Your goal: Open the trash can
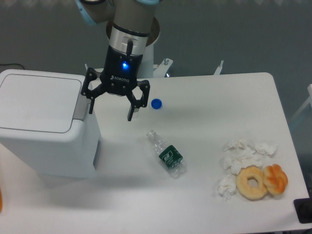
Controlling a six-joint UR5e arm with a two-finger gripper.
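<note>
One end effector (110, 113), jaws wide, above trash can (41, 122) grey-strip edge; lid flat; bottle (166, 154) apart.

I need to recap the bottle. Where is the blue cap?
The blue cap lies on the table, just right of the open gripper and behind the plastic bottle.
</note>
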